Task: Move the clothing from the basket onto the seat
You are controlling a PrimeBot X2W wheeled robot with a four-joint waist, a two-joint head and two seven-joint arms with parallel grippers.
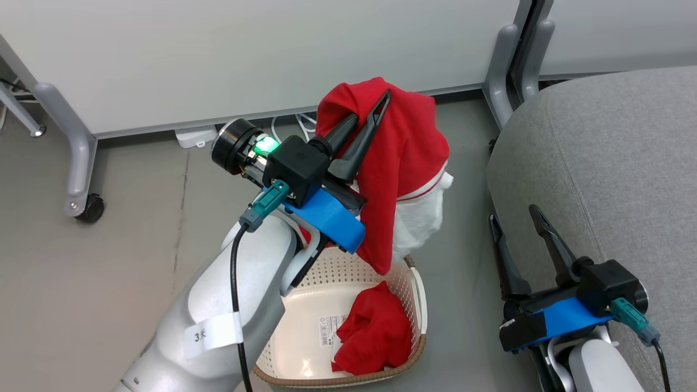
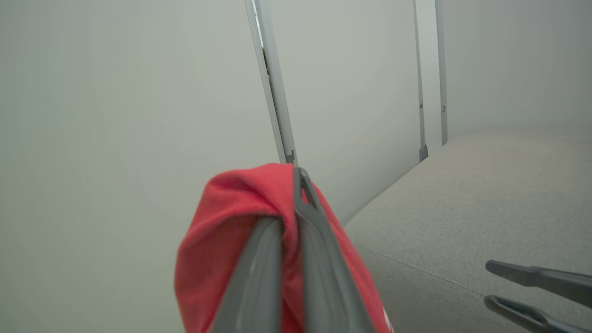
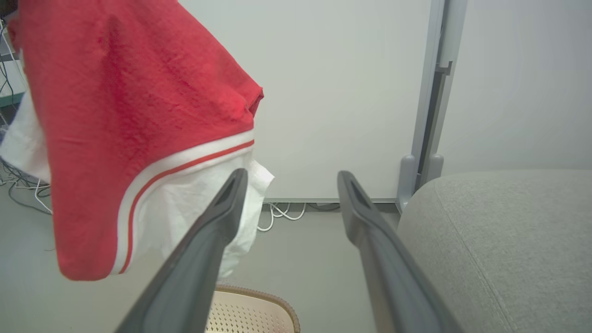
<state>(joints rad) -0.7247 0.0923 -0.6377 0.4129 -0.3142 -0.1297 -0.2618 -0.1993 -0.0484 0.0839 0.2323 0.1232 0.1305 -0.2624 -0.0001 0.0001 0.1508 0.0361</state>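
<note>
Left gripper (image 1: 373,109) clenched on soft bright red fabric garment (image 1: 403,147) with white trim and white part; garment hangs in air above cream perforated plastic basket (image 1: 418,305) with brown woven-look rim. Second red garment (image 1: 375,332) crumpled inside basket. Right gripper (image 1: 513,215) jaws spread wide, empty, at edge of large grey upholstered seat (image 1: 610,152), beside basket.

The left forearm (image 1: 234,294) hid the basket's (image 1: 418,305) left side (label (image 1: 331,329) print too small to read); the seat (image 1: 599,152) was cropped.
</note>
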